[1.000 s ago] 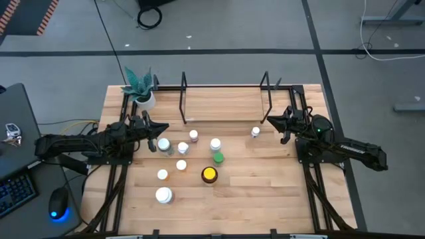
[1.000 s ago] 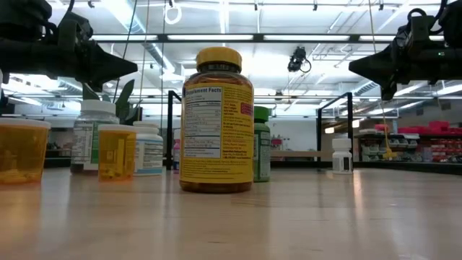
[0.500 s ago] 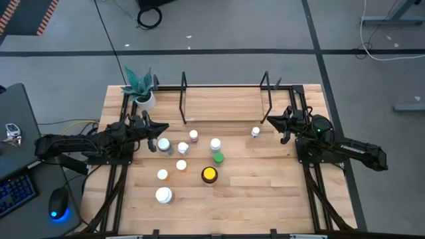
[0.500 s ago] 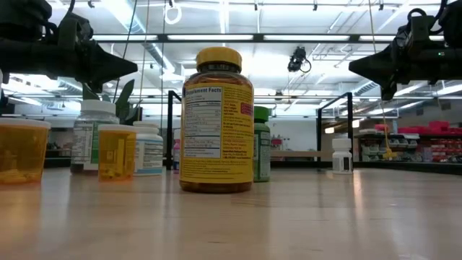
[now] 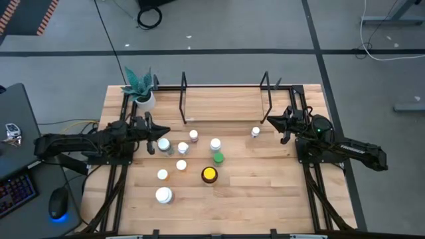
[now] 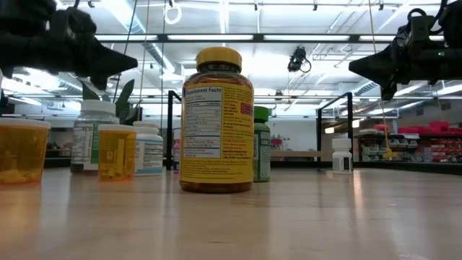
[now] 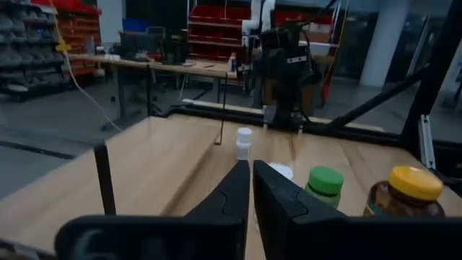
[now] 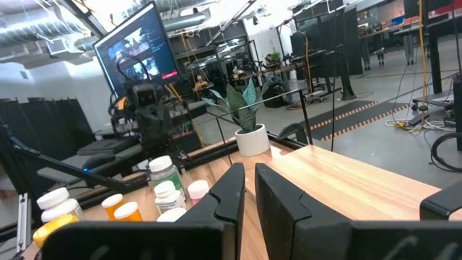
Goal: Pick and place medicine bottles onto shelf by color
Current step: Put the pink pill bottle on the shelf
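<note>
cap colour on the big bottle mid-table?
Yellow. The big bottle's cap shows best in the low view, above its yellow label.

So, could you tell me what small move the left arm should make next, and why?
Probably open the left pincer and lower it toward the white-capped bottle just in front of it. Both pincers are empty, the left one shut, the right pincer slightly open and hovering by a lone small bottle, and the shelf holds nothing.
</note>
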